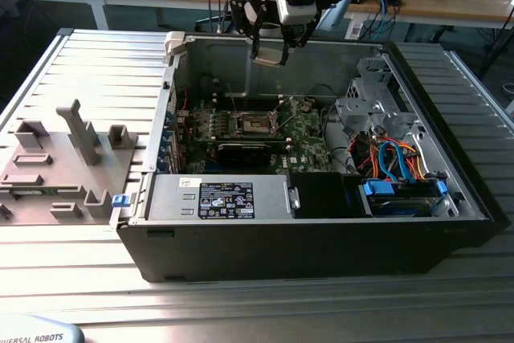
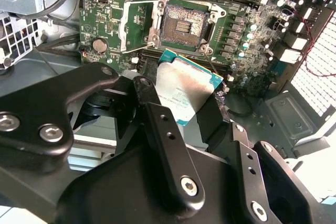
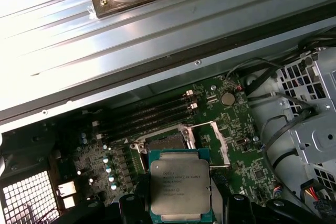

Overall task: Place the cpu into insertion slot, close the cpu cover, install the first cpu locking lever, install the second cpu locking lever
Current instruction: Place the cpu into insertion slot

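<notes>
The claw [image 2: 185, 109] pinches the cpu [image 3: 180, 186] by two opposite edges. The insertion slot [image 2: 182, 24] lies well below it, inside the case, with the cpu cover [image 2: 125, 24] swung open.

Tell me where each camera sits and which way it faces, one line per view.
Exterior view: off the arm, raised, looking down into the open computer case; the gripper hangs above it, shut on the chip.
Second wrist view: on the wrist, looking along the black fingers, past the chip, to the open socket.
First wrist view: on the wrist, facing the chip's silver top, socket beyond it.
Both wrist views share chip, socket and circuit board.
</notes>
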